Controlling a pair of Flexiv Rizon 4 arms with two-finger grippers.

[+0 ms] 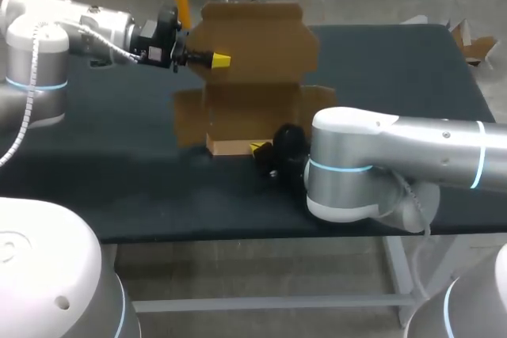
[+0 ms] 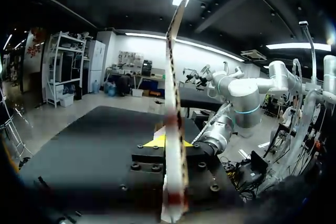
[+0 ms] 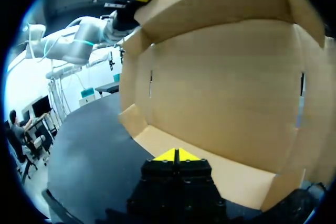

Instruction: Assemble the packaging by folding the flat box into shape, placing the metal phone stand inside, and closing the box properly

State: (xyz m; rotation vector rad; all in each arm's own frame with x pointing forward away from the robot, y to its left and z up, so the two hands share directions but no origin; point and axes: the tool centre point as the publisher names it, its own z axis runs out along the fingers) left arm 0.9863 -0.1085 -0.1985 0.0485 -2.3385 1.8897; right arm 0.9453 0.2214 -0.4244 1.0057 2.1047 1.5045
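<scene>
Folding of the box point(image 1: 252, 93) is judged to be the step in hand. The cardboard sits at the middle of the surface point(image 1: 412, 77), half shaped, and no phone stand is seen in any view. The back panel point(image 1: 253, 37) is stood upright and is gripped at its left edge by the left jaws, closed on it from both sides. In the left wrist view the sheet is seen edge-on, running out between the fingertips point(image 2: 156, 141). The right jaws are closed with nothing between them and are set low against the near wall point(image 1: 230, 147) of the box, at its right end.

To be done well, the upright panel should be held steady by the left jaws while the near wall is pushed up along its crease by the right jaws. Pressure is best applied close to the fold, so that the base is not slid across the surface. The side flaps point(image 1: 188, 116) should be tucked inward before the walls are locked.

The long axis of the box is laid across the surface, from left to right. Its open face is turned up and toward the robot, with the lid's hinge judged to lie at the far side.
</scene>
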